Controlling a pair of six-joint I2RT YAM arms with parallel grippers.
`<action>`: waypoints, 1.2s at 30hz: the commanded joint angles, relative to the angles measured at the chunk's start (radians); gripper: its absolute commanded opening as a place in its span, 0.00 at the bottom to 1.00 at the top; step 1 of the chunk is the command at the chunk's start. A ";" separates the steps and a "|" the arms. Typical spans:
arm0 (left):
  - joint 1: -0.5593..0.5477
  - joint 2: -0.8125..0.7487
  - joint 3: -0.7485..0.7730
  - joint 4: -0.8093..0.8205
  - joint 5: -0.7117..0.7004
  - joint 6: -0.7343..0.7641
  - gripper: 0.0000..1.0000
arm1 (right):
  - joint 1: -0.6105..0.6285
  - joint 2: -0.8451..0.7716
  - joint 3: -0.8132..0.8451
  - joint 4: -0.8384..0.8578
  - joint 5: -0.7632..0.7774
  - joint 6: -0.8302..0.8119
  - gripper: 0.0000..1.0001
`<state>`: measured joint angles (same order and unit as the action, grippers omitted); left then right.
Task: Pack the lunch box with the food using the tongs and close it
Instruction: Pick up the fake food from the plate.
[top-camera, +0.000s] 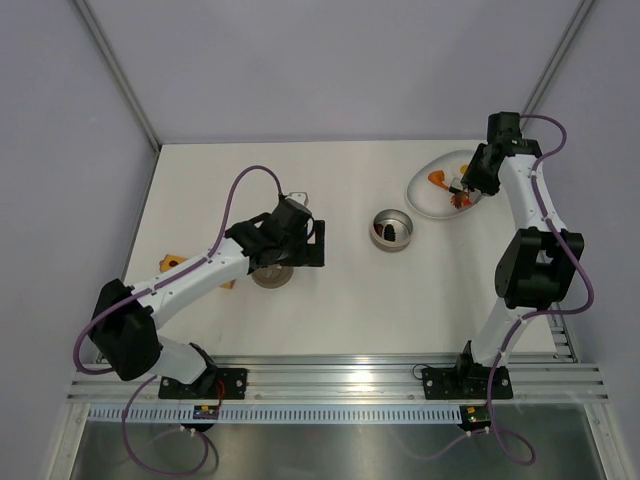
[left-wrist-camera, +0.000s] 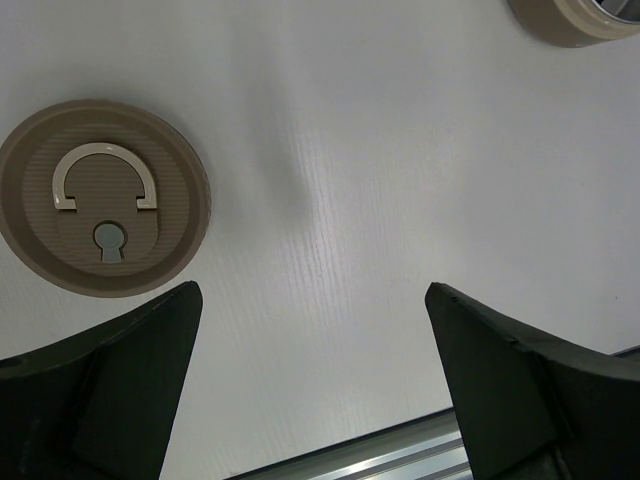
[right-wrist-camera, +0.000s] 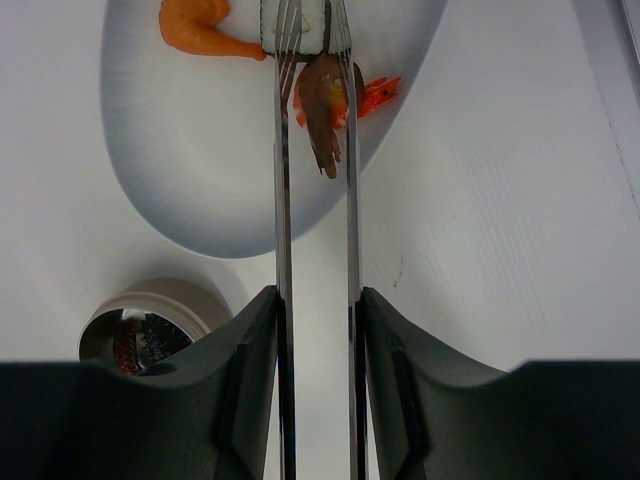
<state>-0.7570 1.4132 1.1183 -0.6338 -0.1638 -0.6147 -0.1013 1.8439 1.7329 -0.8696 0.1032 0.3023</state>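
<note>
My right gripper (right-wrist-camera: 318, 300) is shut on the tongs (right-wrist-camera: 283, 200), whose two slim arms reach out over the white oval plate (right-wrist-camera: 180, 180). A dark red-brown piece of food (right-wrist-camera: 323, 110) lies between the arms near their tips; I cannot tell if it is clamped. An orange piece (right-wrist-camera: 200, 30) and a red-orange one (right-wrist-camera: 378, 94) lie beside it. The lunch box (top-camera: 391, 230) stands at mid-table with a dark piece inside. Its brown-grey lid (left-wrist-camera: 100, 195) lies flat, and my left gripper (left-wrist-camera: 311, 290) hovers open just beside it, holding nothing.
The plate (top-camera: 425, 195) sits at the back right with my right gripper (top-camera: 465, 183) above it. An orange-yellow block (top-camera: 172, 262) lies near the table's left edge, partly behind the left arm. An aluminium rail (top-camera: 340, 378) runs along the near edge.
</note>
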 joint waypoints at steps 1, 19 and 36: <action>0.004 0.012 0.023 0.042 0.003 0.021 0.99 | -0.005 -0.026 -0.013 0.001 -0.019 -0.003 0.44; 0.004 0.015 0.023 0.046 0.017 0.024 0.99 | -0.005 -0.090 -0.184 0.049 -0.077 0.004 0.47; 0.004 0.033 0.037 0.048 0.029 0.023 0.99 | -0.003 -0.114 -0.190 0.040 -0.158 -0.005 0.47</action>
<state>-0.7570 1.4448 1.1194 -0.6285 -0.1524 -0.6018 -0.1013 1.7660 1.5402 -0.8383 -0.0181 0.3065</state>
